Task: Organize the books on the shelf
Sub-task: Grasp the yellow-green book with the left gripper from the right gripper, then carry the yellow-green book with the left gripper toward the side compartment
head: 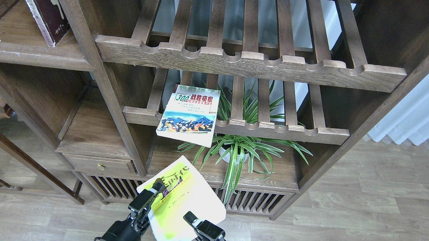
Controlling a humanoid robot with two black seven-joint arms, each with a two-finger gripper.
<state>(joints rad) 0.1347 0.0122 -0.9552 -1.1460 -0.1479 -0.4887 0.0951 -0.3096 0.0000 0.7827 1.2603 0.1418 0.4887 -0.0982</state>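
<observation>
The yellow-green book with a white border [193, 197] is low in the middle of the head view, tilted, in front of the cabinet's bottom. My left gripper [173, 202] holds it by its left edge. The maroon book [45, 10] leans upright on the solid dark shelf [29, 52] at top left. The smaller book with the crowd picture [189, 115] lies on the lower slatted rack, overhanging its front rail. My right gripper holds the yellow-green book at its lower right.
Two slatted racks with scalloped rails [253, 62] fill the middle bay. A spider plant in a white pot [235, 150] stands below the lower rack, right of the held book. A small drawer [98, 164] is at lower left. A green strip shows under the crowd book.
</observation>
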